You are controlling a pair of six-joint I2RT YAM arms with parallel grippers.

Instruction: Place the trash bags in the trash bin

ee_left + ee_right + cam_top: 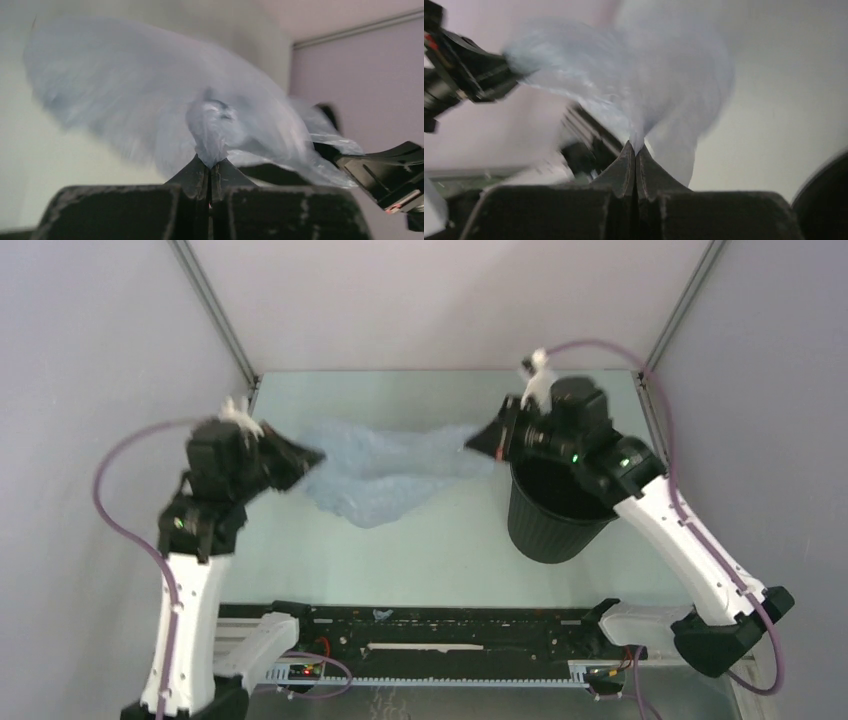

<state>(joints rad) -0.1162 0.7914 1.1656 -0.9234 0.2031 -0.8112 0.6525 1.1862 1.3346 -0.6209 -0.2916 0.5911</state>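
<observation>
Two grippers, one load. My left gripper (312, 455): pressed together on one end of the thin translucent pale blue plastic film bag (385, 478), which sags between my arms. My right gripper (472, 443): pinching the other end, just left of the upright black round ribbed plastic bin (550, 525).

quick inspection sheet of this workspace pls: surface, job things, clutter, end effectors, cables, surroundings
surface: pale table, bin standing on it
job's things: pale blue trash bag stretched between both arms, sagging mid-span; black trash bin upright, bag not in it
clutter: nothing seen
grippers: left end effector shut on one end of the bag; right end effector shut on the other, near the bin's rim
cables: purple cables loop off each arm
surroundings: plain grey walls, metal corner rails
</observation>
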